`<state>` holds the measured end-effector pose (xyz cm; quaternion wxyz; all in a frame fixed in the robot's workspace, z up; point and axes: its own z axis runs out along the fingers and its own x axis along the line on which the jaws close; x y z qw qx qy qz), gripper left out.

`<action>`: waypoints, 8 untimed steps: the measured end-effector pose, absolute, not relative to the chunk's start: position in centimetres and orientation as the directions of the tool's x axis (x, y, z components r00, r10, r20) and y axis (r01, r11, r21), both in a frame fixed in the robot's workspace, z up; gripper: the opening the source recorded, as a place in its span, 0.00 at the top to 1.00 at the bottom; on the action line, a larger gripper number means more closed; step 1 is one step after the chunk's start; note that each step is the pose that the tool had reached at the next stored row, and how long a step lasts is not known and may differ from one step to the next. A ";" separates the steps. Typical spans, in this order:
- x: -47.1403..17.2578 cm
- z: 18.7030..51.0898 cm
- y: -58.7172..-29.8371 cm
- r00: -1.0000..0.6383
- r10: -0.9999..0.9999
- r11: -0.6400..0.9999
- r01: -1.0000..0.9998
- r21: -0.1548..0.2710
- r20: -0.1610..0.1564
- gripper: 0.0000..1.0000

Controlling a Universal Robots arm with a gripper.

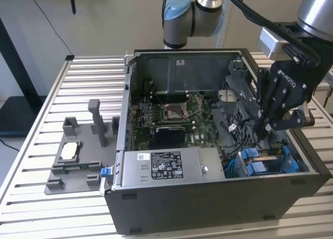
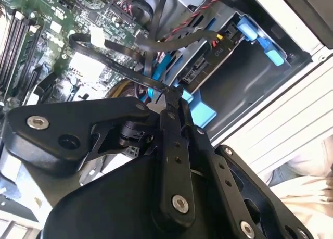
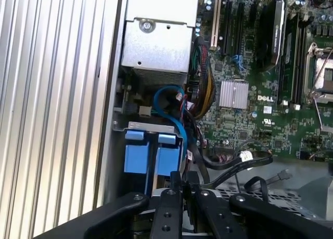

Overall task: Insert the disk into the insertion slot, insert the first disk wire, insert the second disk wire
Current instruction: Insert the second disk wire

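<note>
Black multi-link claw point(image 1: 266, 128) hangs inside the open dark computer case point(image 1: 171, 213), in the corner at the exterior view's right. The case stands on a slatted aluminium desk point(image 1: 47, 213).

Claw state: in both wrist views the fingertips sit v. close together and look pinched on the end of a thin black flat cable point(image 2: 125, 71), which loops back over the green motherboard point(image 1: 177, 119). Can't see the contact itself, so the pinch is a judgement.

Task's thing: the flat silver-grey hard drive in its bright blue plastic carrier, i.e. the disk point(image 1: 268, 158), lies inside the grey-blue plastic drive cage, i.e. the insertion slot point(image 2: 239, 88). That cage is in the same corner, beside the big silver box w/ white sticker point(image 1: 161, 166). The disk looks seated, so step 1 seems done and the work is at the wire stage.

Key relation: the disk is below and to one side of the claw tips, towards the case's near wall, near but apart. In the exterior view the tips hover past its motherboard-side end. Its long axis seems to run along the case's near wall, exterior view's left to right, so its connector end probably faces the claw. A blue round cable point(image 3: 178, 125) drops toward the blue carrier tabs. Can't tell if it's plugged in.
</note>
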<state>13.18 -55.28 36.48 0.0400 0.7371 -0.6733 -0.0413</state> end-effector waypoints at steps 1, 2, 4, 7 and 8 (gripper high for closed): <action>13.3 36.4 -55.3 0.090 -0.996 -0.090 -0.989 0.117 -0.007 0.84; 13.4 36.4 -55.3 0.090 -0.996 -0.090 -0.989 0.120 -0.008 0.84; 13.6 36.3 -55.3 0.090 -0.996 -0.090 -0.988 0.126 -0.008 0.84; 13.9 36.2 -55.4 0.090 -0.996 -0.090 -0.987 0.131 -0.008 0.84; 14.0 36.1 -55.4 0.090 -0.996 -0.090 -0.987 0.132 -0.009 0.84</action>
